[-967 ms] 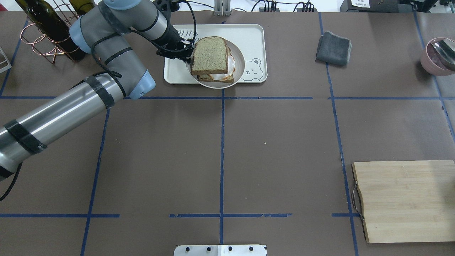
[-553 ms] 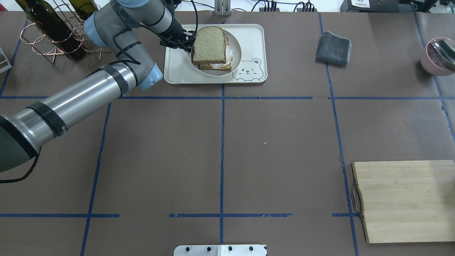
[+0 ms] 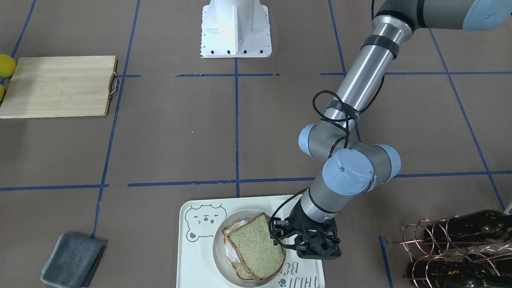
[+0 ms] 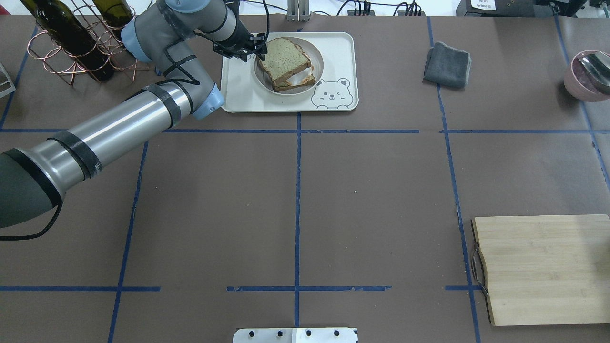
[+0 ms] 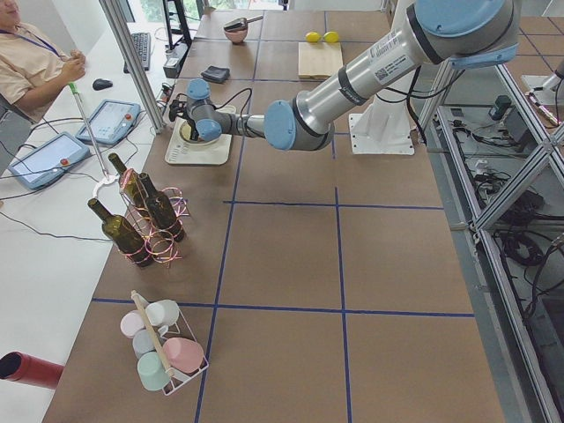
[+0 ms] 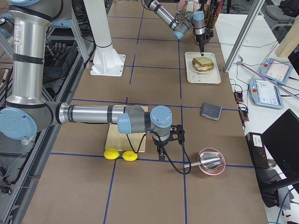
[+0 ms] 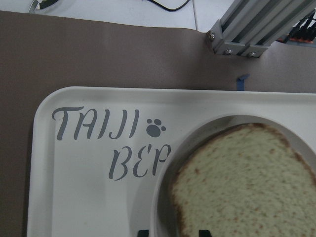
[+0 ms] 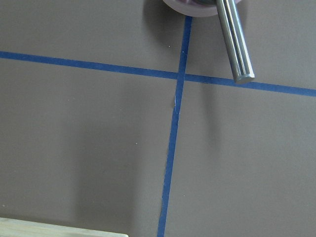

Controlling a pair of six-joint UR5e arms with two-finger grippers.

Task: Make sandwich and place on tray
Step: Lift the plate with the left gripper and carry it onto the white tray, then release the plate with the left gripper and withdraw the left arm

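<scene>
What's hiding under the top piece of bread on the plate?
Under the top bread slice, white egg peeks out at one edge. A second bread slice lies below it, on the plate on the tray. The yolk is covered, so it can't be seen.

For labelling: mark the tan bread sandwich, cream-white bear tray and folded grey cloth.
Tan speckled bread sandwich (image 4: 287, 58): overhead exterior view, top slice's middle.
Cream-white rectangular bear tray (image 4: 237, 90): overhead exterior view, bare left floor.
Folded grey cloth (image 4: 447, 65): overhead exterior view, centre.
</scene>
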